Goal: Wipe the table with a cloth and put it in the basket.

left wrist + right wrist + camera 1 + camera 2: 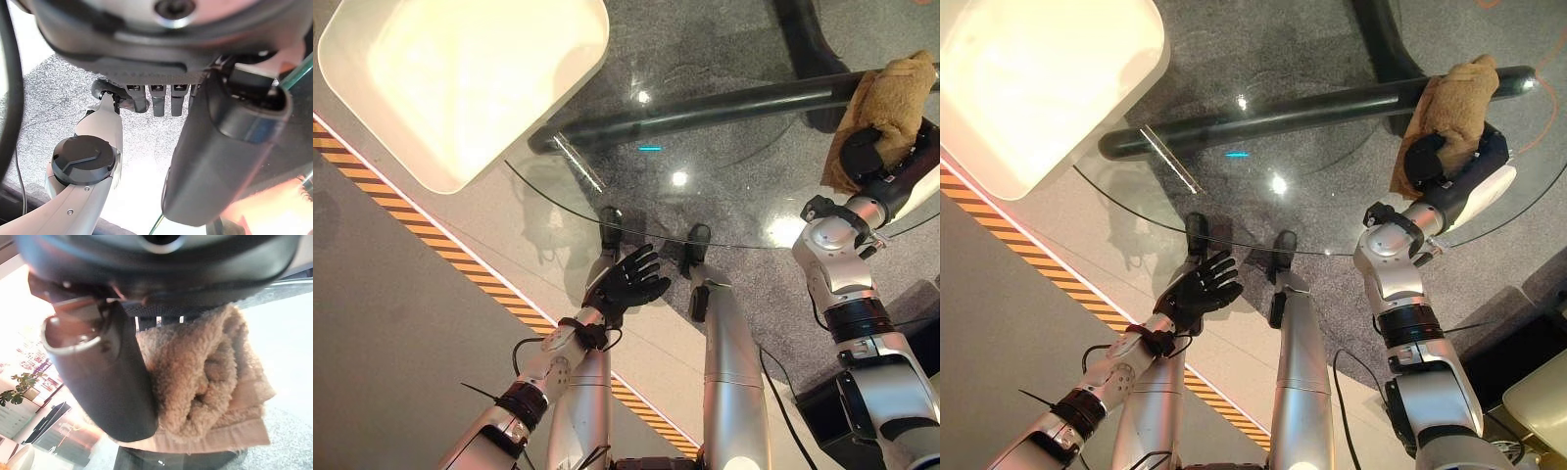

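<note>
We're looking down through a round glass table (pixel 724 211) onto grey speckled floor, with a yellow-and-black striped line (pixel 460 264) running across the floor on the left. Through the glass we can see the table's dark base bars (pixel 705 110), one long bar crossing under the top and another running off the far edge, cut from view. At far left sits a cream basket (pixel 460 78), its far corner cropped by the frame and its inside washed out by glare, so we can't tell what it holds.

Over on the right, the right hand (pixel 1430 162) is on the tabletop with the tan cloth (pixel 1449 103) bunched in it. The wrist camera gives us the thumb pressed against the thick folds and the fingers buried behind them, clasping the cloth. The cloth's far end lies over the dark bar as seen through the glass.

The left hand (pixel 628 279) hangs below the near rim of the table, fingers spread and relaxed, holding nothing.
</note>
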